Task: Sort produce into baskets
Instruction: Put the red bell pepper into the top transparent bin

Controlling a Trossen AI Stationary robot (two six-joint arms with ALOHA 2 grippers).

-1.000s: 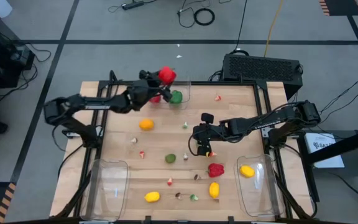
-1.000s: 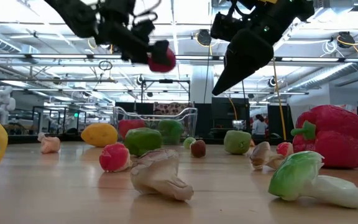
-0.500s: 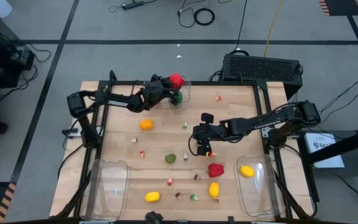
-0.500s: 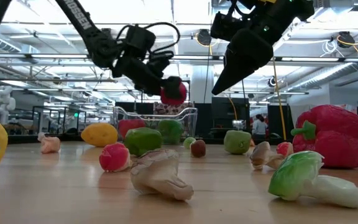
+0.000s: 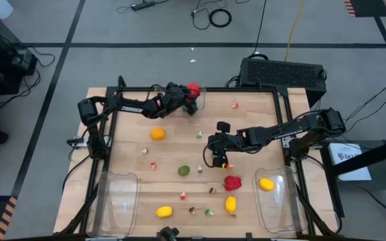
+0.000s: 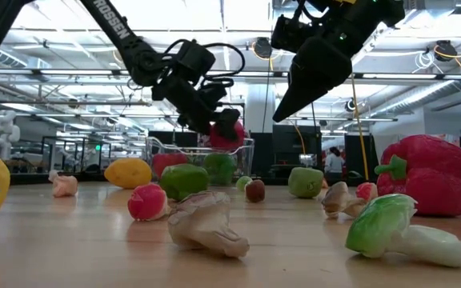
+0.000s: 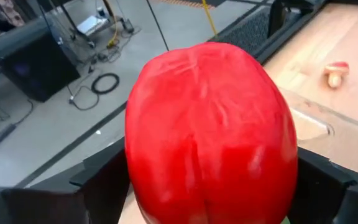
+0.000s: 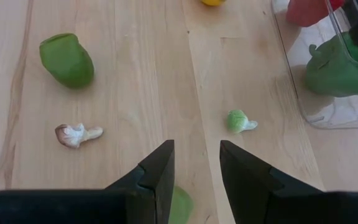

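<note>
My left gripper (image 5: 189, 93) is starting to open around a red pepper (image 5: 194, 88) at the rim of the far clear basket (image 5: 200, 102). In that basket lie a green pepper (image 5: 190, 104) and another red piece (image 6: 166, 162). In the low view the held pepper (image 6: 227, 133) hangs at the basket's top edge (image 6: 202, 142). My right gripper (image 8: 196, 146) hovers open over the middle of the table, with nothing between its fingers. A green lime (image 8: 67, 59), a small mushroom (image 8: 77, 134) and a small green-white bit (image 8: 240, 121) lie on the wood beyond it. My left gripper holds the red pepper by its two opposite sides (image 7: 143, 155) between its two fingers (image 7: 104, 183). The fingers come from the table's left, slanting a little downward. The pepper fills the gap between them and is lifted clear, over the far basket's rim.
A clear basket (image 5: 117, 201) stands at the near left. Another (image 5: 278, 201) at the near right holds a lemon (image 5: 265, 183). Loose on the table are a red pepper (image 5: 232, 181), lemons (image 5: 230, 203) (image 5: 164, 211), an orange fruit (image 5: 157, 134) and small bits.
My left gripper has carried the red pepper down and toward the table's right, from high above the table to the far basket's rim, tipping its fingers more downward. It is starting to open around the pepper.
</note>
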